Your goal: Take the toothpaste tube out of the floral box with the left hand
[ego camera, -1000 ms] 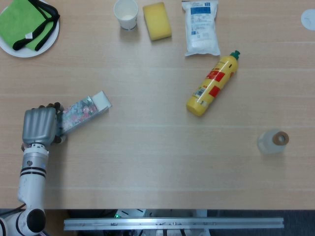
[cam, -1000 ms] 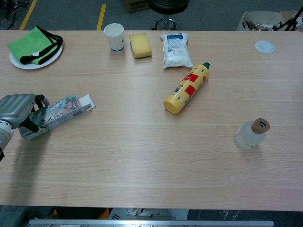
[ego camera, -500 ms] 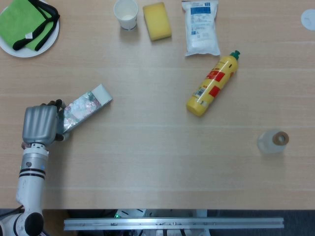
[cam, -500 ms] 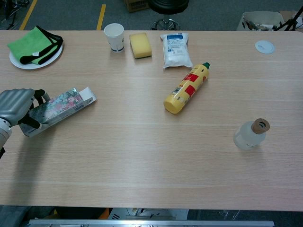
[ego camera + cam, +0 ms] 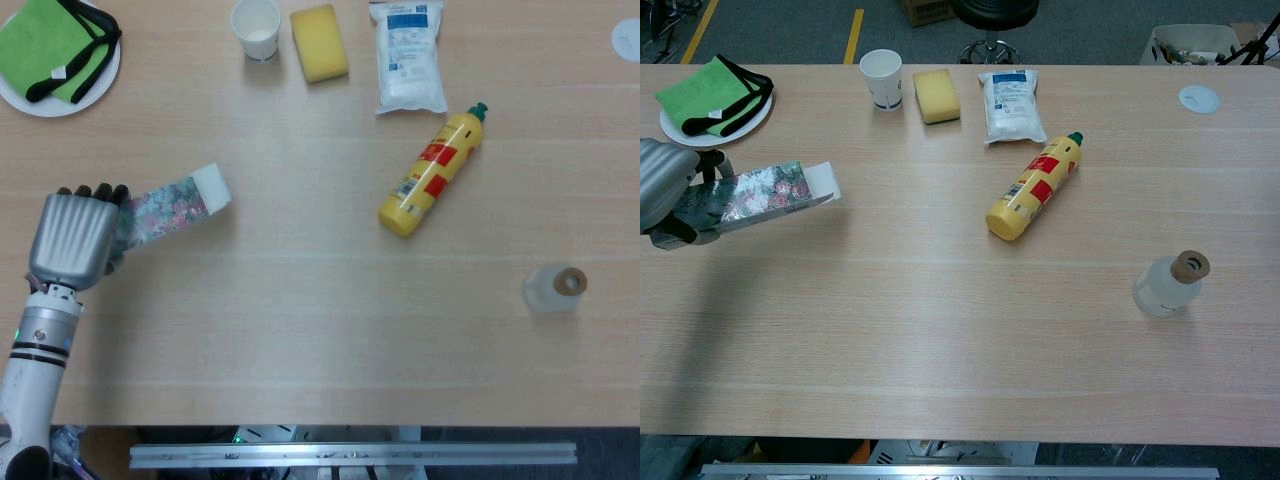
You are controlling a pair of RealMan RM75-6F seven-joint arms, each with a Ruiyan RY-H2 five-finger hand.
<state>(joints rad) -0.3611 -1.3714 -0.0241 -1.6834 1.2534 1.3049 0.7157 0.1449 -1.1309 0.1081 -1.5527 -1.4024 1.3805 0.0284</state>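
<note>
With its fingers wrapped round one end, the left robot hand [image 5: 72,238] grips the floral box [image 5: 172,205], white end jutting out above the desk [image 5: 320,300]; toothpaste not visible.

No text was legible; printing on the white-and-blue plastic packet [image 5: 409,52] and the yellow squeeze bottle's red label [image 5: 436,162] was too small to read.

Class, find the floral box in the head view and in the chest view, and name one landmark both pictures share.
Head view: floral box at left, held by the left hand.
Chest view: floral box at the left edge, same hand gripping it.
Shared landmark: the yellow bottle lying right of centre.
</note>
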